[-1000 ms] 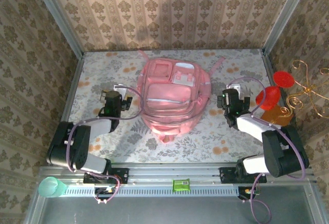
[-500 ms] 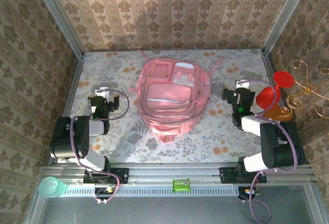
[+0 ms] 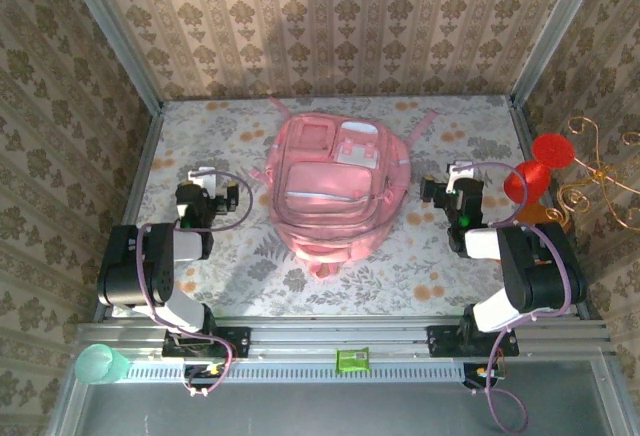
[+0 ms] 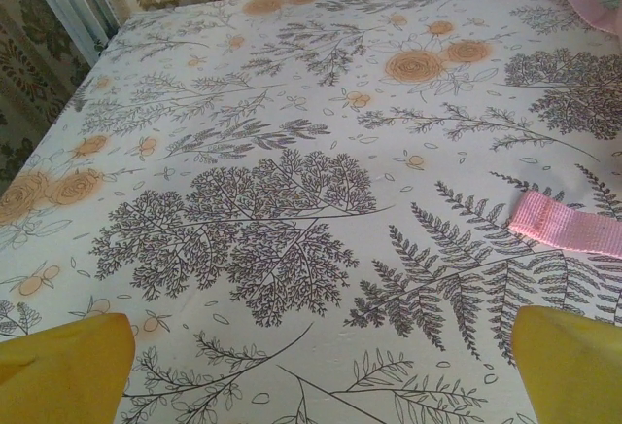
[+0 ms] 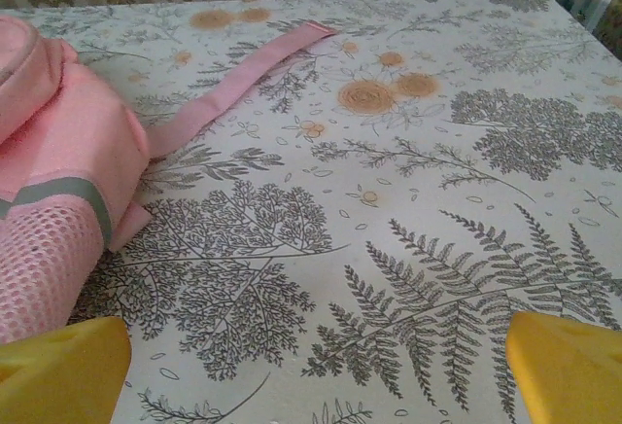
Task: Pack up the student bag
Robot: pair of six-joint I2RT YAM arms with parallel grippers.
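Counter [image 3: 230,256]: floral-print cloth, boxed in by damask-papered walls.
Near rail: teal cup [image 3: 100,364]; small green packet [image 3: 352,360].
Left pincer [image 3: 203,180]: jaws spread wide, holding nothing, over bare cloth. It has drawn back from the bag's left flank in the last second.
Right pincer [image 3: 462,178]: jaws spread wide, holding nothing, shifted slightly left toward the bag.
Student bag [image 3: 335,191]: pink, lying flat mid-counter between the arms, touched by neither. A strap end [image 4: 569,222] lies just ahead of the left pincer.
Reading: both arms being empty suggests the packing is finished or paused.
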